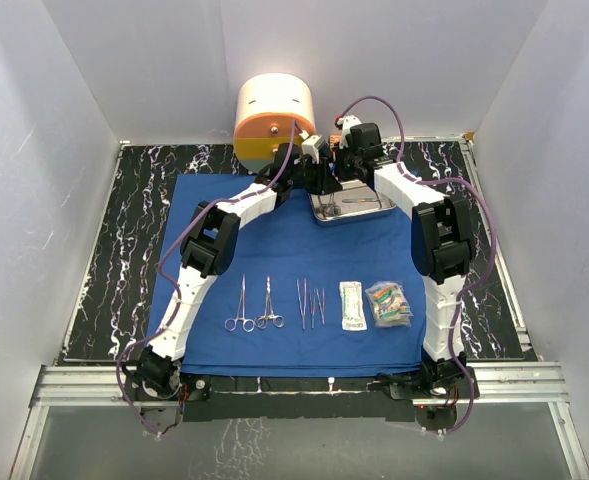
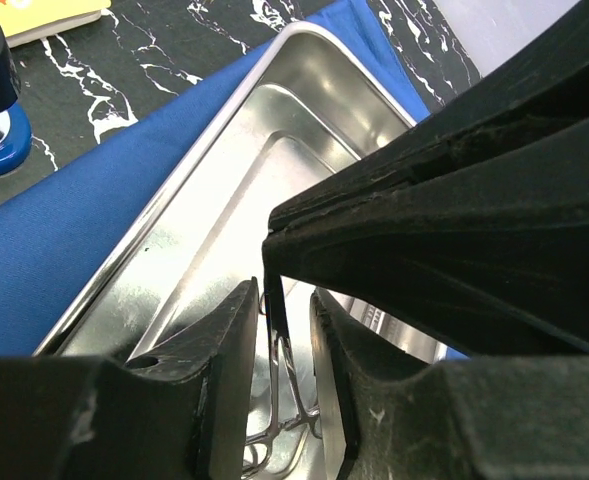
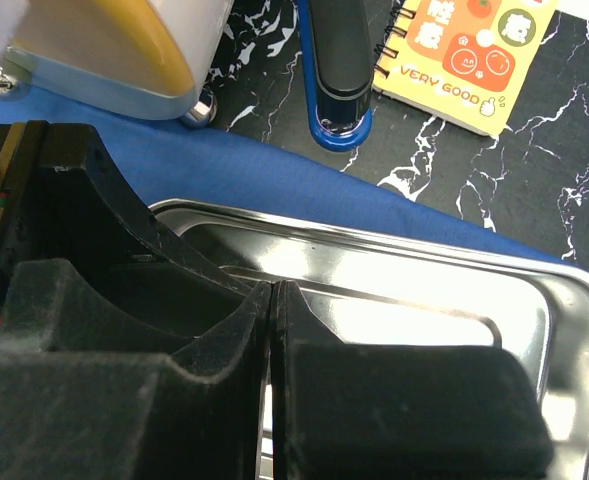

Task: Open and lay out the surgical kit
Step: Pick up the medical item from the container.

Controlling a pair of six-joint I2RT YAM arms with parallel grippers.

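The royal-blue cloth (image 1: 294, 250) lies spread flat with the steel tray (image 1: 379, 212) at its far edge. Both grippers meet over the tray. My right gripper (image 3: 276, 290) is shut, and the left wrist view shows it pinching the tip of a ring-handled metal instrument (image 2: 289, 370) that hangs into the tray (image 2: 174, 190). My left gripper (image 2: 284, 310) straddles that instrument, its jaws a narrow gap off each side. Laid out near the front are two ringed instruments (image 1: 254, 318), thin tweezers (image 1: 311, 305) and two clear packets (image 1: 374, 303).
A round cream-and-orange container (image 1: 274, 115) stands just behind the cloth. A blue-and-black stapler (image 3: 339, 70) and a yellow spiral notebook (image 3: 464, 50) lie on the black marbled tabletop beyond the tray (image 3: 374, 240). White walls enclose three sides.
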